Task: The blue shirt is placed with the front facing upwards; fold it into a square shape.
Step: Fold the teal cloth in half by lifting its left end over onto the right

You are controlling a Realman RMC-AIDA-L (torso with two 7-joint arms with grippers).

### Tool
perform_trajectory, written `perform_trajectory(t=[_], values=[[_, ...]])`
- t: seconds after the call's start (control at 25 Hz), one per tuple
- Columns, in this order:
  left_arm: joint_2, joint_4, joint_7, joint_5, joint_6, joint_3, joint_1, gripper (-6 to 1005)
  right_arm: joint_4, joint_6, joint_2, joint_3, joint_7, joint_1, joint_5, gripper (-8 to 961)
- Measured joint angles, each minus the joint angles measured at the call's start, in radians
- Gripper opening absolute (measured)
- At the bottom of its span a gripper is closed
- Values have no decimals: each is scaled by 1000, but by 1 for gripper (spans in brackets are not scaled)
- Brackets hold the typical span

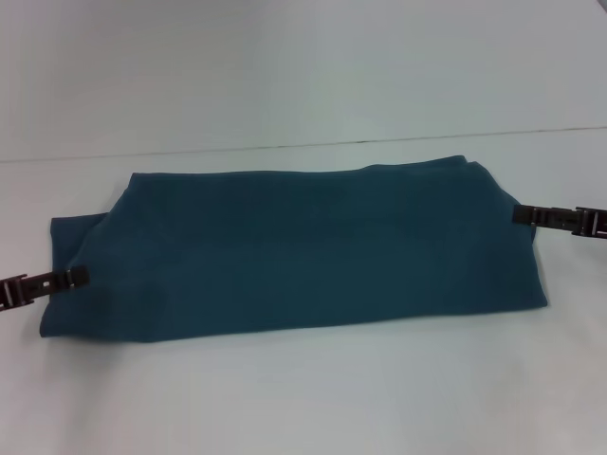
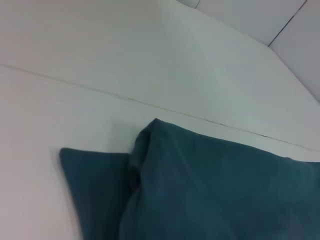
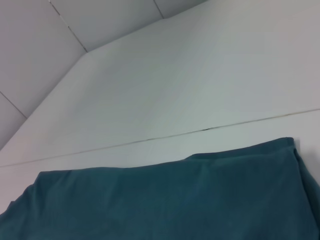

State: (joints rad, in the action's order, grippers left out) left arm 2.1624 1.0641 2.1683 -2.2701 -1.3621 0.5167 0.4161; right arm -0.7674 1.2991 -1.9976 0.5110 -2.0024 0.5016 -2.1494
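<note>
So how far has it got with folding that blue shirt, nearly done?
Partway, I'd say. The blue shirt already lies folded into a long band across the table, no lettering showing. In hand: the left tool sits at its left end and the right tool at its right end, each at the cloth's edge. Left to do: bring the ends in, since it's a wide rectangle, not a square yet.

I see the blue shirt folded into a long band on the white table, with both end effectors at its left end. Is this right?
Not quite. In the head view, the blue shirt is a long band on the white table, but the left end effector is at its left end and the right end effector at its right end.
</note>
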Motion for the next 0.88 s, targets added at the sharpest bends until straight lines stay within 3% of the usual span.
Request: perform_trajectory(t=[0.12,0.88], values=[[-2,5,0,-1,-44,-32,-5,954,0,-2,0,0,-1,1,0,931],[-1,-19,27,-44,-111,-69,-46,955,-1,-10,7,1,6,-2,-4,927]])
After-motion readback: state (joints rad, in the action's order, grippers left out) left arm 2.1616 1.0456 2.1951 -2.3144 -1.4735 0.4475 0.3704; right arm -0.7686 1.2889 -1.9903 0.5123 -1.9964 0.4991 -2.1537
